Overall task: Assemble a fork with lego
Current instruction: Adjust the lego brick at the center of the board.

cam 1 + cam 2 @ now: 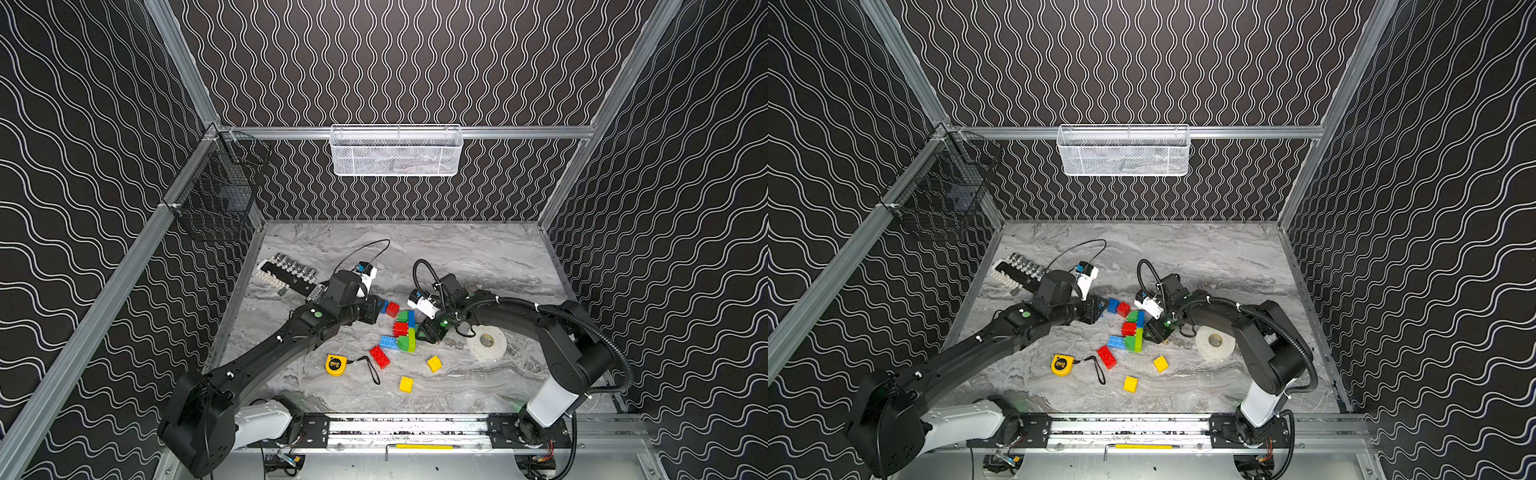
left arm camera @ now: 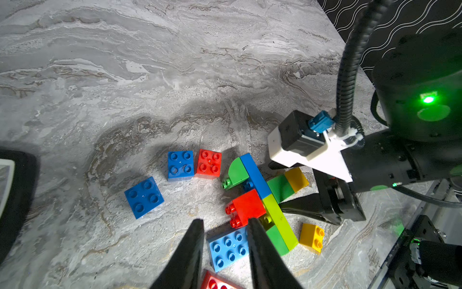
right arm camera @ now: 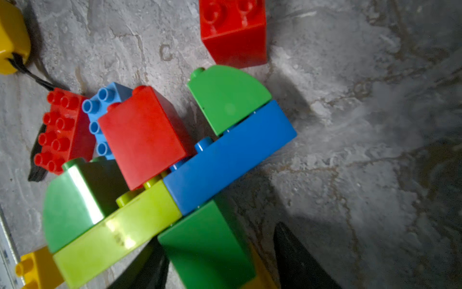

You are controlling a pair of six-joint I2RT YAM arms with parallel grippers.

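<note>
Half-built fork (image 1: 409, 332) flat on table (image 1: 478, 257), frame centre; loose bricks (image 1: 406, 384) around. Likely light, rigid, glossy; joints may pop. Grip flat sides of green stem brick (image 3: 207, 250). Right gripper (image 3: 220, 237) half-wide astride it; left gripper (image 2: 225, 220) narrow, empty.

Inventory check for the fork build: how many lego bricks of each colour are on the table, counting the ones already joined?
Red bricks: 3
Blue bricks: 4
Green bricks: 3
Lime brick: 1
Yellow bricks: 3
Total: 14

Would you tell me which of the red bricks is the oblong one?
The red brick nearest the tape measure, with eight studs; the other two red ones are square.
</note>
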